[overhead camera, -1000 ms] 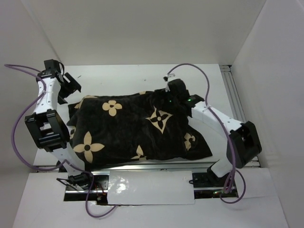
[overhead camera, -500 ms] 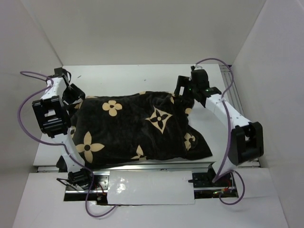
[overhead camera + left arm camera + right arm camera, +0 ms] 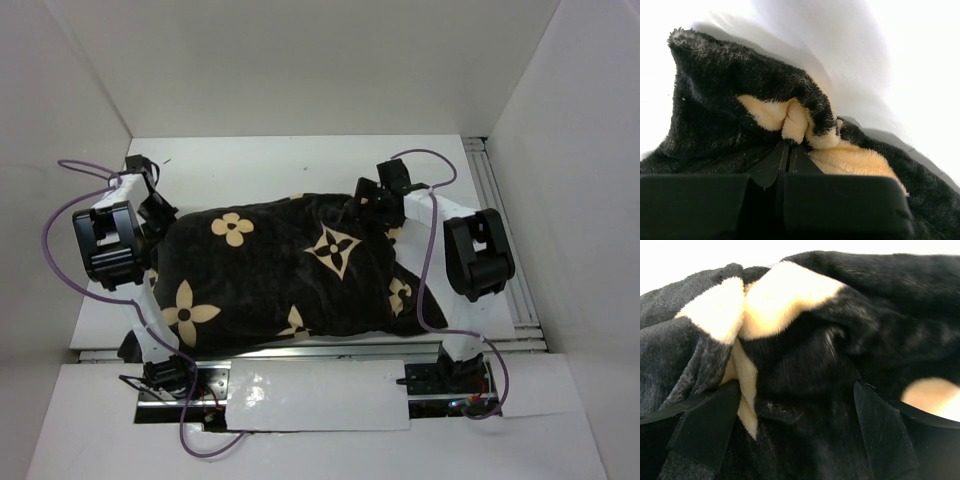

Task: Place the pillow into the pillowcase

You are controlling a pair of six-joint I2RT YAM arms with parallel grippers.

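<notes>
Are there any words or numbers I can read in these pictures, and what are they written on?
None: no word, number, label or brand can be read in any view.
The pillowcase has only tan flower and star shapes on it, not letters.
The table shows no writing either.

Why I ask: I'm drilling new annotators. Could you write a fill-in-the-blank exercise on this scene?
1. The left pincer is ____ on a fold of the pillowcase.
2. The right pincer stands ____, with plush fabric between its fingers.
3. Each tan flower on the pillowcase has ____ petals.
Missing words: shut; open; four.
</notes>
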